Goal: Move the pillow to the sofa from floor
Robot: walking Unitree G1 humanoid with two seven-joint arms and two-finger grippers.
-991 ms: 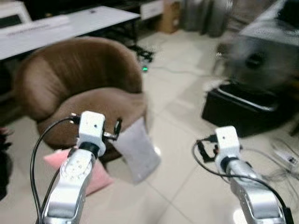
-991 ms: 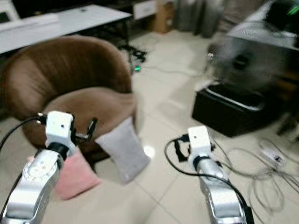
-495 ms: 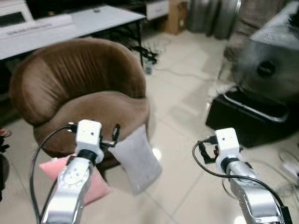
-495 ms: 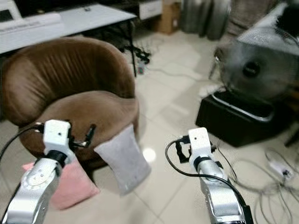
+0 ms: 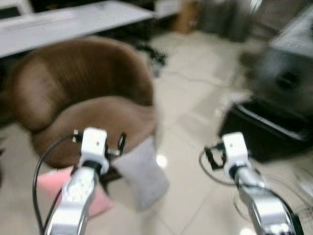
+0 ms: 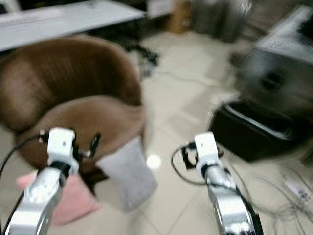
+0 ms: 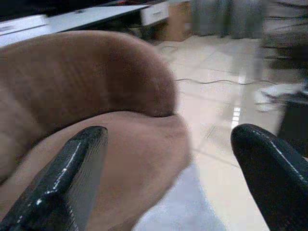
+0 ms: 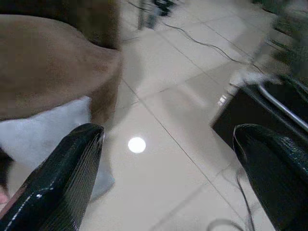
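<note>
Brown velvet covers the round armchair [image 5: 88, 98] that serves as the sofa, and the grey pillow [image 5: 142, 176] leans against its front edge with its lower end on the tiled floor [image 5: 195, 122], a pink cushion [image 5: 54, 183] lying just beside it under the left arm. Compared with half a second ago the whole scene has smeared and slid a little, so the robot's head is moving; the pillow and chair keep their places relative to each other, and nothing has been picked up. The left gripper [image 7: 168, 183] hangs above the seat and pillow with its jaws spread wide and empty; the right gripper [image 8: 168, 178] is likewise wide and empty, over bare tile between the pillow and a black box [image 5: 264, 129]. I judge the approach unfinished: the robot must settle and reach down before any grasp.
</note>
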